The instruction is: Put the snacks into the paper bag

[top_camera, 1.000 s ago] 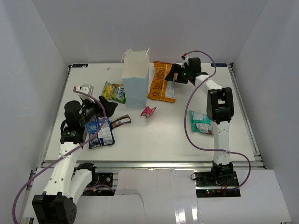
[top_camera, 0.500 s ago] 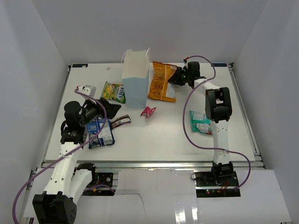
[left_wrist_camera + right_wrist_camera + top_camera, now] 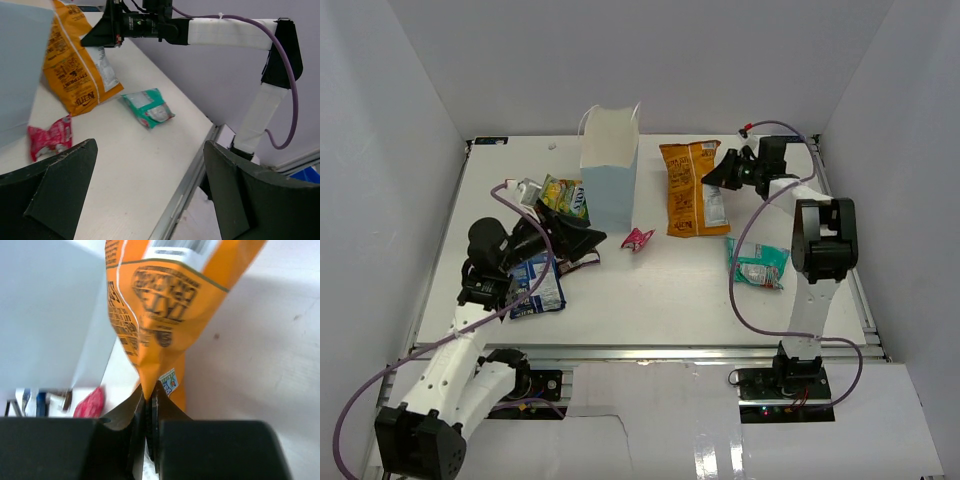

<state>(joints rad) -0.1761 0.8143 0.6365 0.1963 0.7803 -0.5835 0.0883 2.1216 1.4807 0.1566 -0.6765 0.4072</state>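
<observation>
Top external view gives the whole table: the light-blue paper bag stands upright at the far middle, with its mouth open upward. To its right is the orange chip bag, near the paper bag but apart from it. The right gripper is pinched tight on one edge of this chip bag. In the right wrist view the two fingers press together with the orange foil between them, and the rest of the packet spreads out in front. The packet is lifted off the table.

The left gripper has its jaws spread wide and holds nothing. It hangs high over the left part of the table and points to the right, near the dark brown bar, which it partly hides. The blue pouch lies at the front-left, partly under the left arm. The yellow-green pouch lies just left of the paper bag. The red-pink wrapper lies close in front of the bag's right corner — touching or not, I cannot tell. The teal pouch lies at the right, beside the right arm and well apart from the bag. All six snacks are outside the paper bag, five of them on the table.
</observation>
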